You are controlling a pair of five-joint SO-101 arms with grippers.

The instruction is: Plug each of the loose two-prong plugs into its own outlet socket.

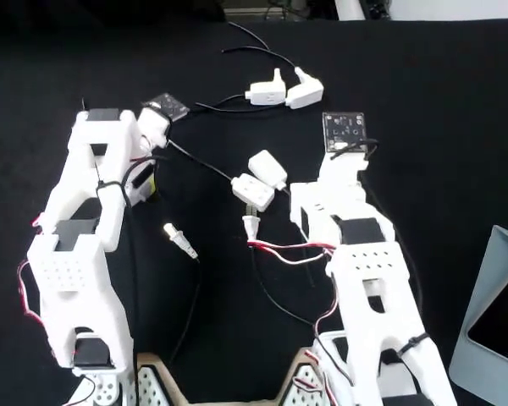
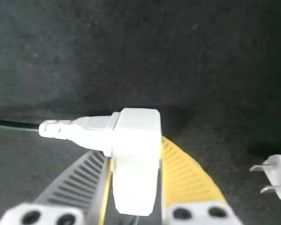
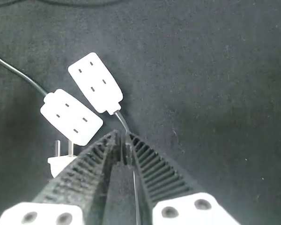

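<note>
A loose plug [image 1: 179,241] lies on the black bench [image 1: 457,127], prongs toward 10 o'clock from above. The left gripper [image 2: 131,152] clamps a white connector block [image 2: 133,159], its face hidden. The right gripper [image 3: 123,140] is shut and empty above a black cord [image 3: 120,122] just behind one outlet socket [image 3: 94,82]. A second socket [image 3: 71,116] lies alongside, both running 10-to-4 o'clock from above, with a second plug [image 3: 62,160] aimed at it. From above, the arm covers its fingertips.

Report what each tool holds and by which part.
Left tool: white connector block, gripped across its body. Right tool: nothing.
</note>
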